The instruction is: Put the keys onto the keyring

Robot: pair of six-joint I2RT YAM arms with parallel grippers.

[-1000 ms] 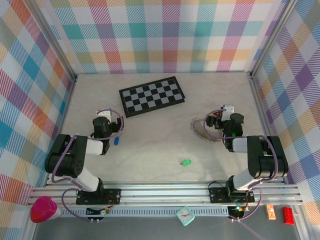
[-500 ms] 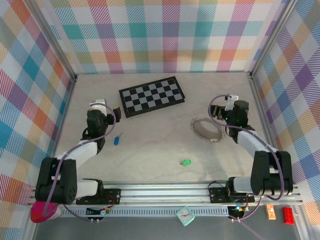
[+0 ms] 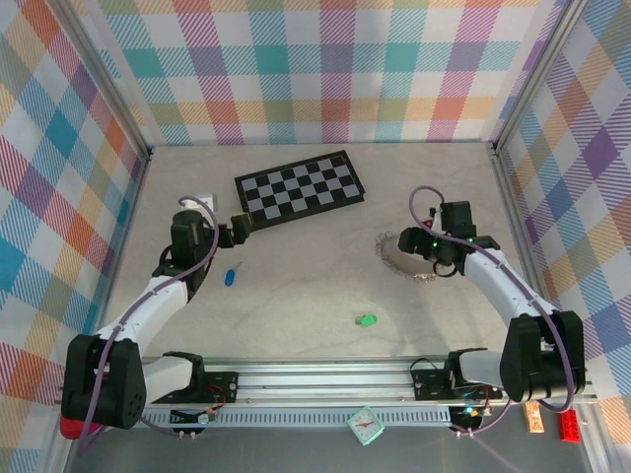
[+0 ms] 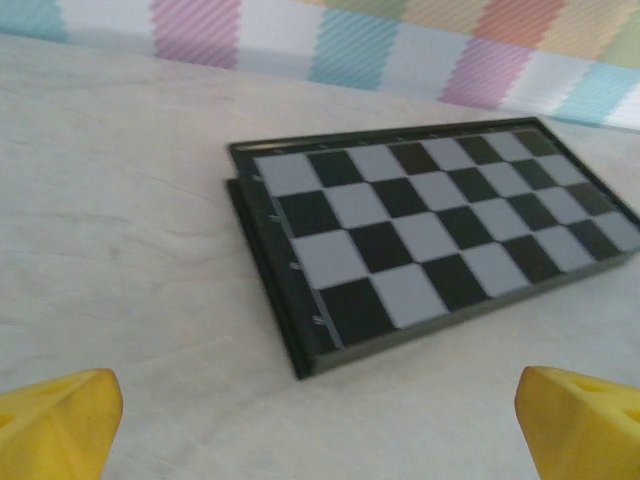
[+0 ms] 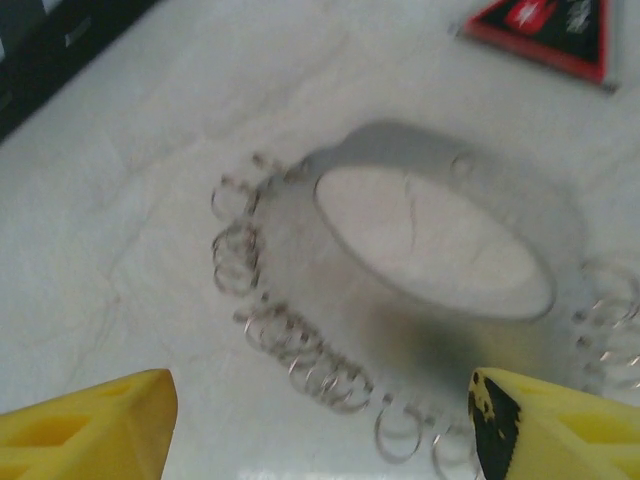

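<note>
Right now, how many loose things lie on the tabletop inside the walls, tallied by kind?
keys: 2, the blue key and the green key
keyring: 1
chessboard: 1
red triangle: 1
Total: 5

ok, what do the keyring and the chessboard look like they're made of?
Keyring: looks like metal, silvery grey, with thin wire loops fringing it; blur hides the finish. Chessboard: probably plastic, with matte squares in a dark raised frame and no glare.
</note>
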